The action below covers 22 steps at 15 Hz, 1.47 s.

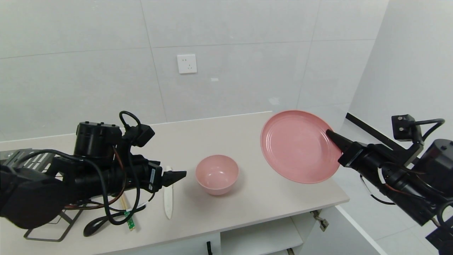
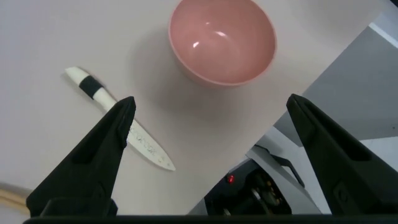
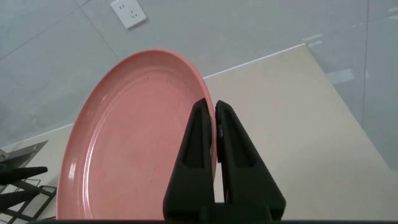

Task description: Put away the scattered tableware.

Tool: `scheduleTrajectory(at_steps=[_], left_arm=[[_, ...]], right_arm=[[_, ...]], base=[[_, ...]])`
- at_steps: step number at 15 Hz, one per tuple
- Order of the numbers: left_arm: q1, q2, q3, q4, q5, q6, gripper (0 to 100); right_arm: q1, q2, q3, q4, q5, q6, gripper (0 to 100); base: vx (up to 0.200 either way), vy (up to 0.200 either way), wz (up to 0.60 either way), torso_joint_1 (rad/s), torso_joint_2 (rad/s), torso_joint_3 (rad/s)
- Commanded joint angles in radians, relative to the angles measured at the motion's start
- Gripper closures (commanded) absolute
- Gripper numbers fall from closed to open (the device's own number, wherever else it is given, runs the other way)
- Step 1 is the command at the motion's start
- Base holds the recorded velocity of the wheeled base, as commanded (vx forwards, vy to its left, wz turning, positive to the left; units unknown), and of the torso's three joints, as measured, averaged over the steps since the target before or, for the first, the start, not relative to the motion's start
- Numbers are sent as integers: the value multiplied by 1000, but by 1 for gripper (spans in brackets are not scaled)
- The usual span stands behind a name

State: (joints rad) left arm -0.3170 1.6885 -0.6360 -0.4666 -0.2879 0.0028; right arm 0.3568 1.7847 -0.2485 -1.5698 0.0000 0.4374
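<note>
A pink plate [image 1: 299, 146] [image 3: 137, 130] hangs tilted above the right end of the counter [image 1: 226, 134], with my right gripper [image 1: 331, 136] [image 3: 214, 118] shut on its rim. A pink bowl [image 1: 217, 174] [image 2: 222, 40] stands upright mid-counter. Left of it lies a white knife [image 1: 168, 198] [image 2: 149, 149]. My left gripper [image 1: 177, 176] [image 2: 211, 124] hovers open well above the knife, short of the bowl, holding nothing. Chopsticks [image 1: 127, 214] lie under the left arm, partly hidden.
A wire dish rack [image 1: 21, 159] [image 3: 18, 152] stands at the counter's left end, largely hidden behind my left arm. The counter ends well to the right of the bowl, and its front edge runs just past the knife. An open shelf [image 1: 262, 237] sits below.
</note>
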Motion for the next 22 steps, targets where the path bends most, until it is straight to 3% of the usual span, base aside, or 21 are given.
scheduleTrajectory(at_steps=[1,4,6,14,22], left_arm=[[-13,89,-33,-10,1,0,0],[-16,186,-53,-99,9,0,0],[-31,301,-73,-211,29,2,0],[-63,461,-232,-207,32,-6,0],[-62,556,-318,-205,58,-9,0]], right_arm=[[1,-11,0,-1,0,0,100],[1,-30,0,-1,0,0,100],[1,-31,0,-1,0,0,100],[10,-31,0,-1,0,0,100],[14,-33,2,-1,0,-31,100]], base=[[0,0,0,0,0,0],[0,0,0,0,0,0],[0,0,0,0,0,0],[0,0,0,0,0,0],[0,0,0,0,0,0]])
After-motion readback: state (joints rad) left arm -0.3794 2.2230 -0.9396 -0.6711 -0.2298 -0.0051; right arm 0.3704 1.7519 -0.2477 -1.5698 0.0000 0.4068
